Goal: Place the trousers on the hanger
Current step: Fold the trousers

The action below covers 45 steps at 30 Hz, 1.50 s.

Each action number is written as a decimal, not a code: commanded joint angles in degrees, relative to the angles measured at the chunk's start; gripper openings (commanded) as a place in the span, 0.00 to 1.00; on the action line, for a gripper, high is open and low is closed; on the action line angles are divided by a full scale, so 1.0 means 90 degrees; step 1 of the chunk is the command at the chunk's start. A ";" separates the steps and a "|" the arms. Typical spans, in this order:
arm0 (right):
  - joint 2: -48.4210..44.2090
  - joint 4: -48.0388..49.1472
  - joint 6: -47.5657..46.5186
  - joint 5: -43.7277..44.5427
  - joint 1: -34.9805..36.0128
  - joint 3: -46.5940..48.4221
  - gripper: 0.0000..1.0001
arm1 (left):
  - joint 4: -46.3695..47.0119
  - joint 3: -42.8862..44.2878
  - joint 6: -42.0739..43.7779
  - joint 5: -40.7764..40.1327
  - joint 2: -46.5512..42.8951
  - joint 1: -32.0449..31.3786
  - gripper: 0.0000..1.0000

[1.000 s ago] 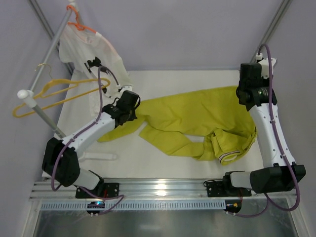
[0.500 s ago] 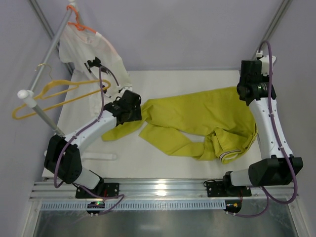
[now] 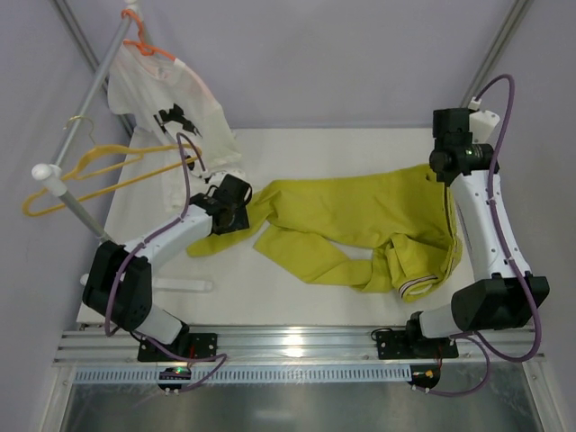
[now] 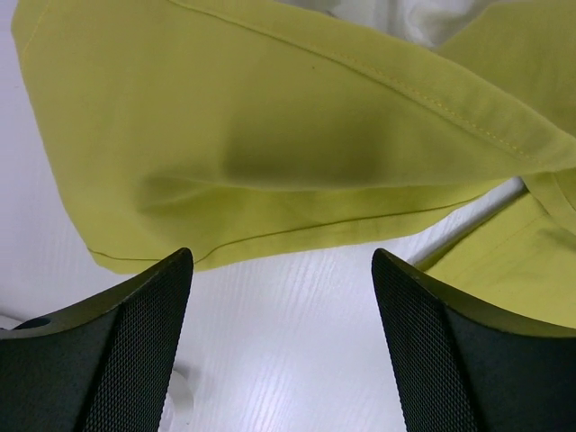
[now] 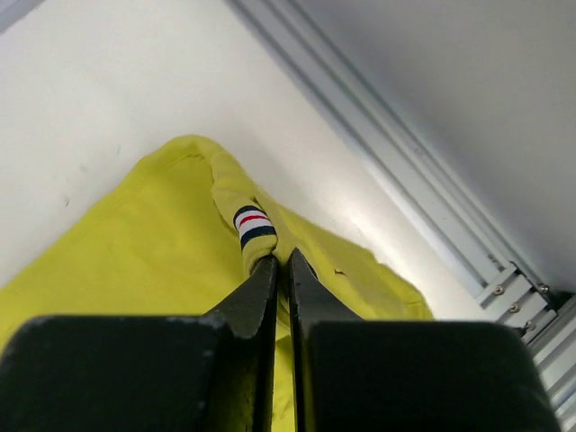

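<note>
The right end effector (image 5: pixel 281 260) was clenched on a fold of the trousers (image 3: pixel 360 216) beside a striped band. The left end effector (image 4: pixel 281 279) hung released over a trouser leg on the bench (image 3: pixel 270 297). The hanger (image 3: pixel 108 185) hung well apart, far left.

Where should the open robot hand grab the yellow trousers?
Probably the flat leg of the trousers just ahead of the open left gripper. Its loose edge faces that gripper, so come down from above and pinch that edge. The right gripper holds the striped end.
</note>
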 commanded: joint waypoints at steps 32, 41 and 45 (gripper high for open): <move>0.0382 -0.0118 0.0829 0.1662 -0.1019 -0.0639 0.04 | 0.0425 0.0026 0.0041 0.0128 -0.0185 0.0736 0.91; 0.0030 0.0321 0.0498 0.1039 -0.1019 -0.0464 0.04 | 0.0287 0.0710 0.1027 0.0108 0.0176 0.0736 0.91; -0.0019 0.0438 0.0429 0.0765 -0.1019 -0.0522 0.04 | 0.0647 0.0729 0.1360 0.0419 0.0722 0.0736 0.91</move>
